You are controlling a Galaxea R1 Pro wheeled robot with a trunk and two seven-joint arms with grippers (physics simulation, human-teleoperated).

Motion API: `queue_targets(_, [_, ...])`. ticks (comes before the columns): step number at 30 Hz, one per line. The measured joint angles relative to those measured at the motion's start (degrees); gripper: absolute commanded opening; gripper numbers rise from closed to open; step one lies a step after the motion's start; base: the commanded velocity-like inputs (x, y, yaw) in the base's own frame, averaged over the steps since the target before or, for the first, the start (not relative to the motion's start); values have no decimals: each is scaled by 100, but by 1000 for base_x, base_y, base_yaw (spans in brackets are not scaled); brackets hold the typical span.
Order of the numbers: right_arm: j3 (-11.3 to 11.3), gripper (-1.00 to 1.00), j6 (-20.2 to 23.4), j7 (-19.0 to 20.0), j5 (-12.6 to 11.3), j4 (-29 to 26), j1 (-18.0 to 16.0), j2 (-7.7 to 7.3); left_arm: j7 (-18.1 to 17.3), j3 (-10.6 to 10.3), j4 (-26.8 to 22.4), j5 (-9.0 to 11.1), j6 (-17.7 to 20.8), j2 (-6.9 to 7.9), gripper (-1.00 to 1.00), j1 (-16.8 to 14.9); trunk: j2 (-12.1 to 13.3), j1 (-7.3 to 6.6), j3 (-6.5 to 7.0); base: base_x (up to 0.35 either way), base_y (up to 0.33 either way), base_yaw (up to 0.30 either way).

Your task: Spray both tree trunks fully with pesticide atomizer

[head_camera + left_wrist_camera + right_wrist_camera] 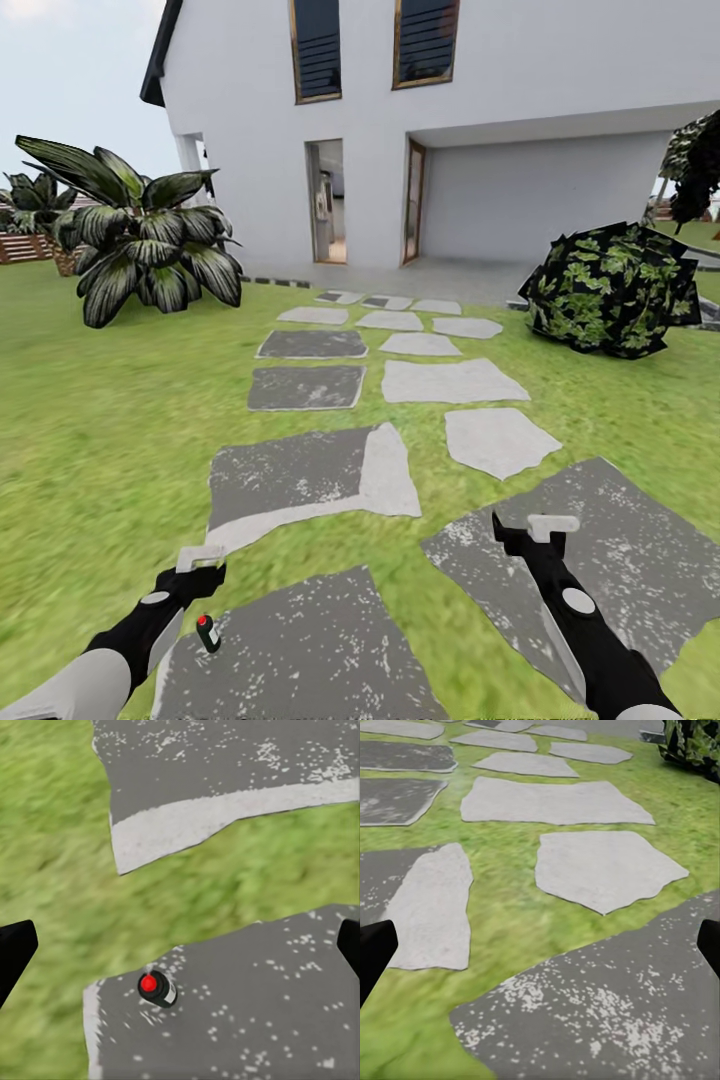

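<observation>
head view: robot faces the white house (440, 150) across the garden lawn (90, 400), both arms low over grey stepping stones.
atomizer position: pesticide atomizer (208, 633) stands on the near dark stepping stone (300, 660), close to that slab's grass-side edge, just beside the left arm; red cap up, dark body below.
relation to jaws: in the left wrist view the pesticide atomizer (156, 988) sits ahead of the camera between the two dark finger edges, nearer one finger than the other, seen nearly end-on; long axis judged roughly upright, slightly tilted.
nearer arm: left gripper (200, 558) is near it; right gripper (540, 528) is well apart, over another dark slab (620, 560).
left jaws: spread wide, nothing between them.
right jaws: spread wide too, holding nothing.
edges: grass strip lies just beside the sprayer; a pale-edged slab (225, 802) beyond.
open room: flat ground all round the sprayer, no obstacle near; broad-leaved plant (150, 240) and leafy bush (612, 290) stand far off.
next move, judged: left arm descends and centres on the cap.
</observation>
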Motion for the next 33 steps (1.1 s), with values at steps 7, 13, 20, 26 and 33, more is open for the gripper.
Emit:
queue_targets(7, [0,100,0,0,0,0,0,0,16,3,-14,0,-199,0,100,-7,-281,154,-189,0,0,0])
queue_targets(13, [-6,100,0,0,0,0,0,0,37,8,31,-6,-588,0,100,-2,-521,286,-351,0,0,0])
queue_targets(20, [-1,100,0,0,0,0,0,0,45,17,53,39,-1141,8,100,6,-802,439,-540,0,0,0])
queue_targets(26, [0,100,0,0,0,0,0,0,52,49,42,71,-1360,10,100,9,-1043,571,-703,0,0,35])
queue_targets(33, [-8,100,0,0,0,0,0,0,62,60,37,88,-1570,11,100,9,-1324,725,-892,0,0,88])
